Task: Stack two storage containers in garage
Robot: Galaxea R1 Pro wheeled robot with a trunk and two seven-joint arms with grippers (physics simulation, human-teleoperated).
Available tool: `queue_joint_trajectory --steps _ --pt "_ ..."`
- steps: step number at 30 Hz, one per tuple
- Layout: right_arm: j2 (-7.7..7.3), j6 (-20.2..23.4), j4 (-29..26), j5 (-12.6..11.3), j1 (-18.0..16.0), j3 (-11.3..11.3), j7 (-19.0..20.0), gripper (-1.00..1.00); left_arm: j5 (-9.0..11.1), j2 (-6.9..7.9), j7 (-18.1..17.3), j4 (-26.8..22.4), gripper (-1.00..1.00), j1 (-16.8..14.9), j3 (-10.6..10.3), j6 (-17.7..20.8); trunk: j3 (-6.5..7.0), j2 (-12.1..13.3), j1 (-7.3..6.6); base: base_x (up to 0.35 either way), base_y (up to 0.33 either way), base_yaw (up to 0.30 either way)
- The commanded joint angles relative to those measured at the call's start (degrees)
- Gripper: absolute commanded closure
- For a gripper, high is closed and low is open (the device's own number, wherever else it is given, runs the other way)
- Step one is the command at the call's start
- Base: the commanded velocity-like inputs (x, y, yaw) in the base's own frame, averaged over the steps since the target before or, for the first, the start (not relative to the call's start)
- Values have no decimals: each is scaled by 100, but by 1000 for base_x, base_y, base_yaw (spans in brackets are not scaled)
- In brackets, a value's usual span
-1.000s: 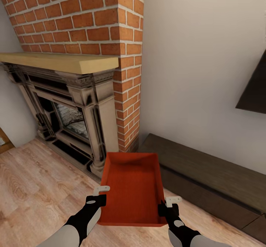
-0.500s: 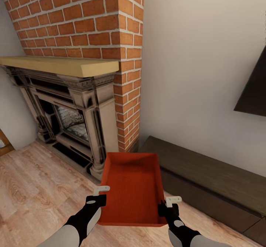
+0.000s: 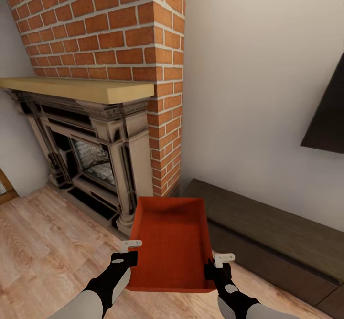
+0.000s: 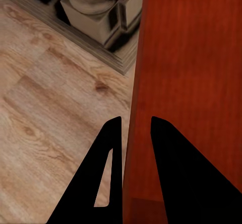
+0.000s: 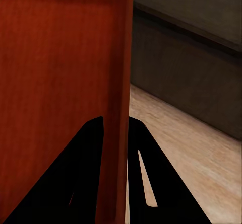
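Container held level above the wood floor, in front of the fireplace and bench. Left gripper clamps its left wall; right gripper clamps its right wall, one finger inside, one outside.

one storage container, two end effectors, one fireplace, one bench, perhaps one wall screen

Our two arms reach forward, level. The left gripper pinches one long wall of the storage container; the right gripper pinches the opposite wall.
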Motion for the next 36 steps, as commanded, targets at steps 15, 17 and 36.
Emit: queue_joint_trajectory --steps 15,17,36 --pt "1 -34 0 -67 -8 -134 -47 100 -10 4 76 -10 100 2 0 42 132 -4 0 0 0 0" --pt "1 -34 0 -67 -8 -134 -47 100 -10 5 76 -13 100 2 0 42 151 -4 0 0 0 0" --pt "1 -34 0 -67 -8 -134 -47 100 -10 8 76 -16 100 2 0 42 325 -4 0 0 0 0"
